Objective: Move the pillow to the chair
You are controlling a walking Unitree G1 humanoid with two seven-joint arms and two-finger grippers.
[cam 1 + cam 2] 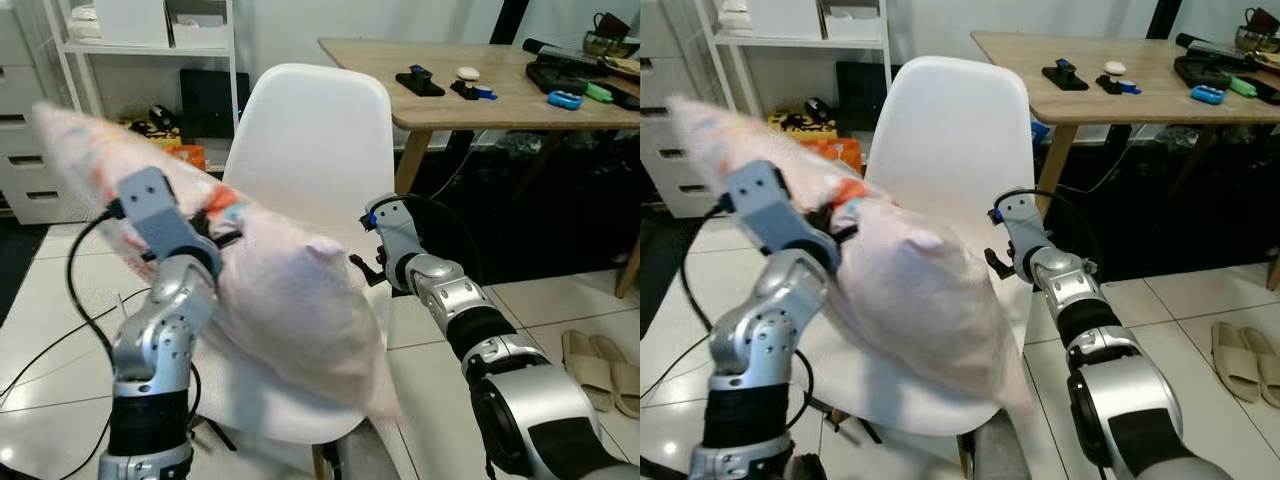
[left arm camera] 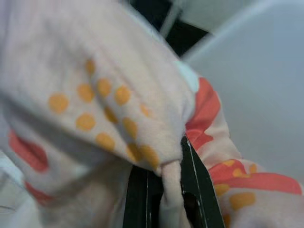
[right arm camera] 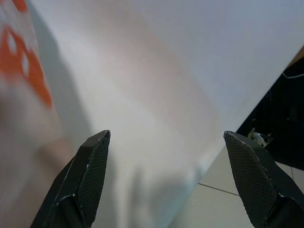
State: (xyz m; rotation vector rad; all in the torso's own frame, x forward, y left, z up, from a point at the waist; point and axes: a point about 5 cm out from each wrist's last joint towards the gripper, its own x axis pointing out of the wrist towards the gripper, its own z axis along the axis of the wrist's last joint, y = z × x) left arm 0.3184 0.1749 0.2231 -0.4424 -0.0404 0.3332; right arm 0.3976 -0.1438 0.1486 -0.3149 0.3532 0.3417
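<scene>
- White tiled floor (image 1: 40, 300), white moulded plastic chair (image 1: 310, 140) in front of a wooden counter (image 1: 480, 95).
- Left gripper (image 2: 164, 190) pinches only a fold of the pale orange-dotted fabric pillow (image 1: 280, 300) above the chair seat; that fold could slip.
- Right gripper (image 3: 166, 180), wide open and empty beside the chair, gives no support, so the pillow may slide off the seat edge.

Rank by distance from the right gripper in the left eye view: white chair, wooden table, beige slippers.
1. White plastic chair: right beside the open right gripper.
2. Light wooden table: behind, to the robot's right.
3. Beige slippers: on the floor, far right.
</scene>
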